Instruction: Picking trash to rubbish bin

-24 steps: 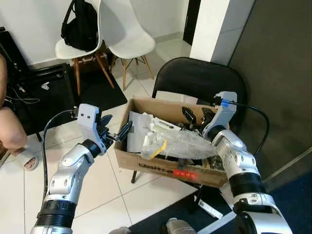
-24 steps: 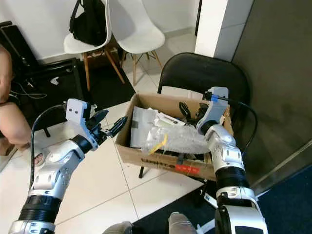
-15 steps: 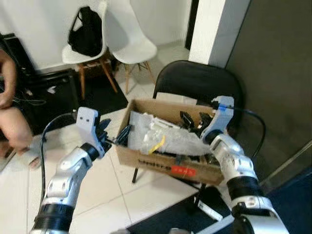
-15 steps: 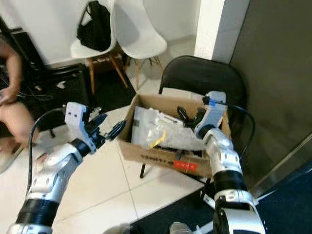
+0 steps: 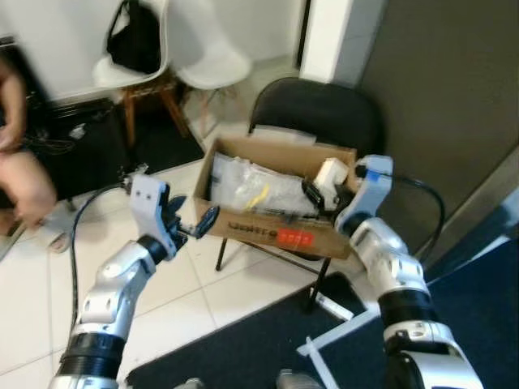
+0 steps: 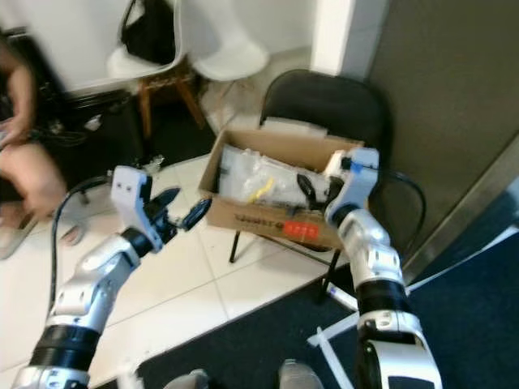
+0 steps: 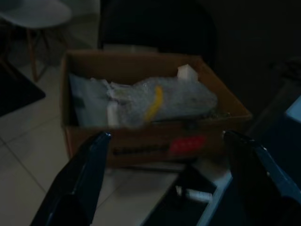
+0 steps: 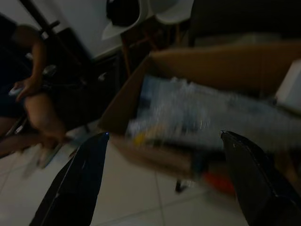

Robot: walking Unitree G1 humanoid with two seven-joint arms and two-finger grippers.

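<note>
While both sets of jaws stand open and empty beside the cardboard box (image 5: 276, 212) on the black chair (image 5: 316, 121), check that the plastic wrap (image 5: 259, 188) lies inside; back away level, avoiding the rim.

The cardboard box (image 5: 276, 231) sits on a black folding chair (image 5: 312, 121), open on top; crumpled plastic wrap (image 5: 259, 188) heaps up to its rim, so little room is left inside. The chair's backrest closes the far side. Bare tiled floor (image 5: 195, 308) lies free to the near left. White chairs (image 5: 203, 65) and a seated person (image 5: 20, 178) (far left) hem that side; a dark wall (image 5: 438, 89) blocks the right.
</note>
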